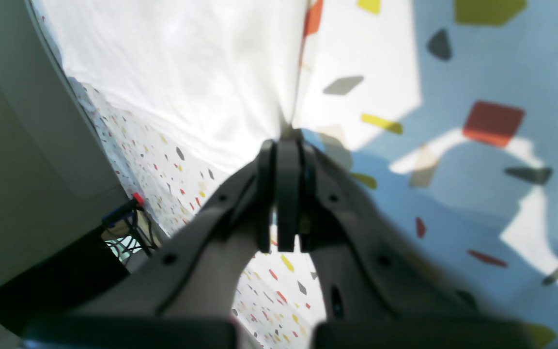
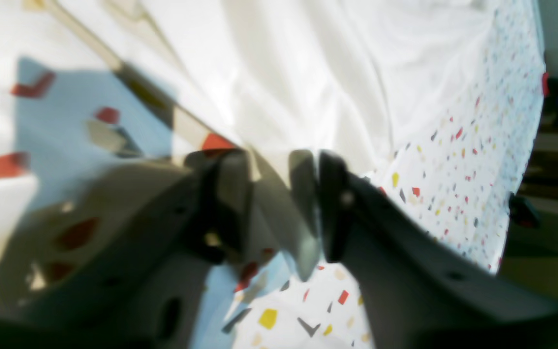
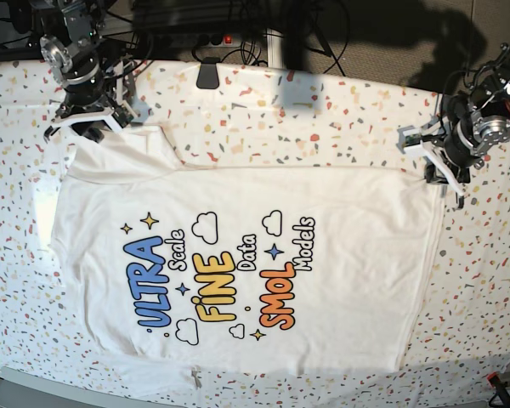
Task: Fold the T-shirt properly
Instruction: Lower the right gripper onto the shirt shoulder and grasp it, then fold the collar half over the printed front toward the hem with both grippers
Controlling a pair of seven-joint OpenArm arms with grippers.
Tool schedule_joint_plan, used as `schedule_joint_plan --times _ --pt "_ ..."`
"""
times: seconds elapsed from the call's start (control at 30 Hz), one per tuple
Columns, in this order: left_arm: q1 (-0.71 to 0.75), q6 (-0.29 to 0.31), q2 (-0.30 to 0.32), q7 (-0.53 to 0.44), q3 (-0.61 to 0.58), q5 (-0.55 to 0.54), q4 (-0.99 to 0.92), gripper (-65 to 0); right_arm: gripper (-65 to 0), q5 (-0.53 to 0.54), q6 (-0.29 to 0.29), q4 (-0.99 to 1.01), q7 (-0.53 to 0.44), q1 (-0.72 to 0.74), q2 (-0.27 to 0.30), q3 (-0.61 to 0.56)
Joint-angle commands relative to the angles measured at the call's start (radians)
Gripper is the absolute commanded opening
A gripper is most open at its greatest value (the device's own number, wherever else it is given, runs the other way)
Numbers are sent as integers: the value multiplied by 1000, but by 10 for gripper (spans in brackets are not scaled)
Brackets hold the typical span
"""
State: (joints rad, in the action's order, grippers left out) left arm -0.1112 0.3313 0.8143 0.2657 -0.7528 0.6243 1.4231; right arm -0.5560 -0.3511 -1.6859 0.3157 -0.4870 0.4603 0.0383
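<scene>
Speckled table cover (image 3: pixel 340 110) fills nearly the whole base view, white with small red, yellow and grey flecks. T-shirt (image 3: pixel 340 246) lies spread flat across the middle and lower part of that frame, print side up, the words "ULTRA Scale FINE Data SMOL Models" (image 3: pixel 217 280) running on a slant left of centre in blue, yellow and orange. Its sleeved end lies toward the left of the frame and its straight hem toward the right.

At the right edge of the base view the left gripper (image 3: pixel 443 177) sits at the upper right corner of the shirt. In the left wrist view its fingers (image 1: pixel 286 194) are pressed together, and a thin edge of white cloth (image 1: pixel 187 72) runs up from their tips, so it looks clamped on the fabric.

At the upper left of the base view the right gripper (image 3: pixel 87 129) sits on the shirt's upper left corner. The right wrist view is blurred; its jaws stand part way apart with shirt fabric (image 2: pixel 308 72) between them, and I cannot tell whether they grip it.
</scene>
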Motion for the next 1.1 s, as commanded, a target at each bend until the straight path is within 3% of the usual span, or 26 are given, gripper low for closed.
schedule_joint_plan --times 0.0,0.1,0.33,0.6,0.8,0.97,1.07 --pt "-5 8 15 -4 4 -7 6 -650 -504 -13 -1 -4 17 -3 14 7" --pt "-5 8 14 -5 4 -7 6 -650 -650 1 -1 -4 11 -3 16 7" --pt "-8 8 15 -30 6 -3 6 -650 -650 141 -1 -10 5 -3 22 7" --pt "-42 8 20 -21 6 -3 23 -650 -650 200 0 -106 104 -3 22 7" --pt "-78 9 23 49 6 -3 60 -650 -650 201 3 -173 127 0 22 7" --pt "-121 9 23 64 6 -3 68 -650 -650 204 50 -173 148 45 21 13" --pt "-142 9 23 64 6 -4 68 -650 -650 275 52 -173 150 85 22 21"
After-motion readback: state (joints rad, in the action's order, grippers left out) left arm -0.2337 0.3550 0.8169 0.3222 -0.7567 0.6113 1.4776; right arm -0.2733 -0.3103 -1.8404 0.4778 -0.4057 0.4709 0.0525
